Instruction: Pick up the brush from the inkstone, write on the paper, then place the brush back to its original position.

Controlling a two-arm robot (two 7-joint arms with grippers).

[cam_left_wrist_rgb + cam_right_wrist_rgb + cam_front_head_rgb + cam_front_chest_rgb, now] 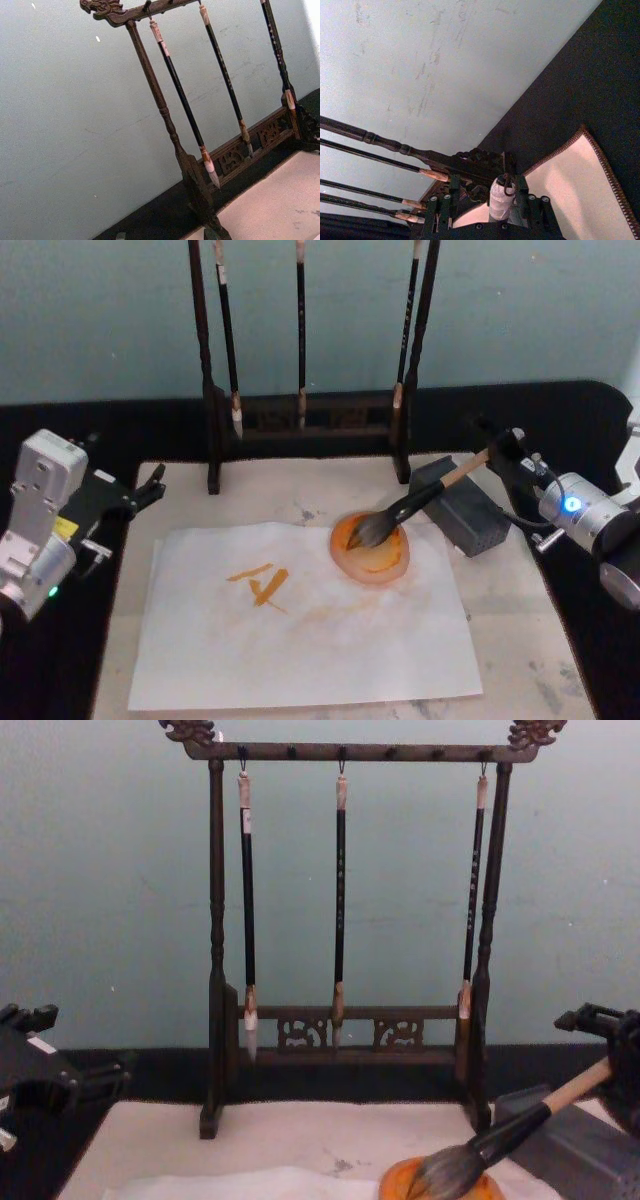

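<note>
Firstly, from the head: right pincer at the right, closing on the tan handle end of the brush. Slants down towards the left, handle passing over a grey block, grey tuft resting in an orange dish. Dish on the far right part of the paper; orange strokes left of middle on the sheet. Paper flat on a beige mat, mat on a black worktop. Behind, a dark wooden rack with thin brushes. Left pincer parked at the mat's far left corner, well apart from the paper; open.

Next, left wrist: rack post, thin black brushes hanging, a corner of mat.

Then, right wrist: looped handle end of the brush between the right pincer's open fingers, mat beyond.

Lastly, chest: brush tilted, tuft on the dish, handle rising to the right pincer at the right edge, above the grey block. Left pincer low at the left. Rack upright behind.
</note>
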